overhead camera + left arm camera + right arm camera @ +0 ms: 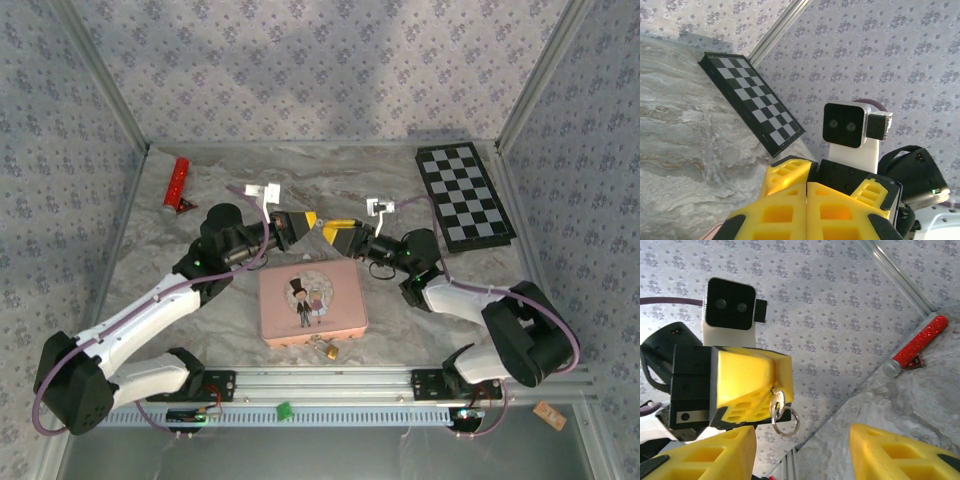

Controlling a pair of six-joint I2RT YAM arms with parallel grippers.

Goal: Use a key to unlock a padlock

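Observation:
The tiny brass padlock lies on the table just in front of the pink picture tin, away from both grippers. Above the tin's far side the two grippers meet tip to tip. My left gripper is shut on the small silvery key. The key's head pokes out of the yellow fingertips, and a thin split ring hangs from it. My right gripper is open, its yellow fingers spread wide to either side of the key and apart from it.
A folded black-and-white chessboard lies at the back right. A red glitter bar rests at the back left by the wall. Patterned walls close in the crinkled grey table surface.

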